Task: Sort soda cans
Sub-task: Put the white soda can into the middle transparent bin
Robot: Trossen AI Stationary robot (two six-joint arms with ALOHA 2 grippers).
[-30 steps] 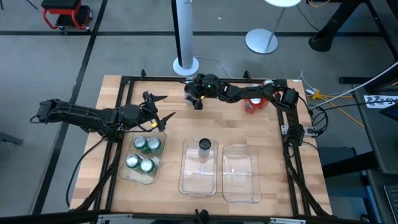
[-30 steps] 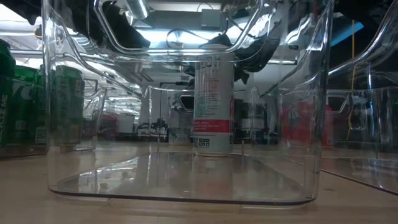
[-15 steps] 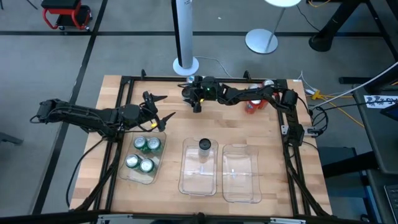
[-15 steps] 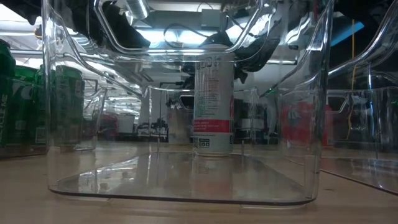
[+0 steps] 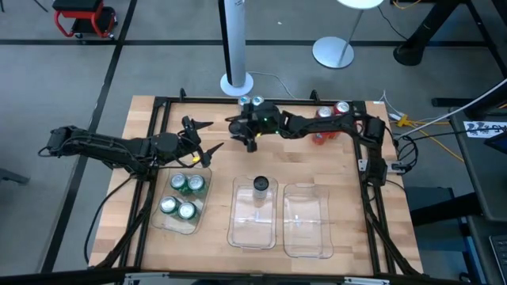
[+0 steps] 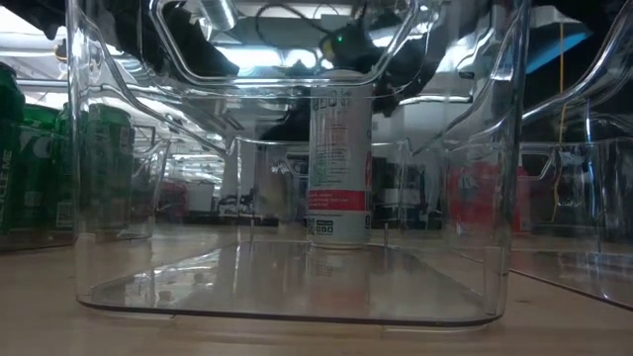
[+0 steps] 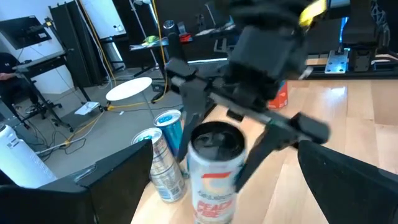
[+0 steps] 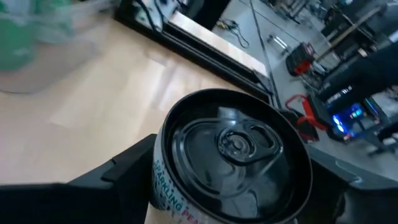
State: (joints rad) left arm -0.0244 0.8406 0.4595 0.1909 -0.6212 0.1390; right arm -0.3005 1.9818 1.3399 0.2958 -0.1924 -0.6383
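Right gripper [image 5: 246,139], upper centre of the high view: clamping a silver-grey can [image 8: 231,163] at the counter [image 5: 317,174] back edge. Step in hand: pick-up. Next: carrying to the middle tray [image 5: 253,229]. Left gripper [image 5: 207,136]: waiting, fingers apart.

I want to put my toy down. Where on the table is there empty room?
The right tray holds nothing, and the middle tray has just one can. Bare wood lies between the trays and the right gripper. The left tray with green cans is crowded.
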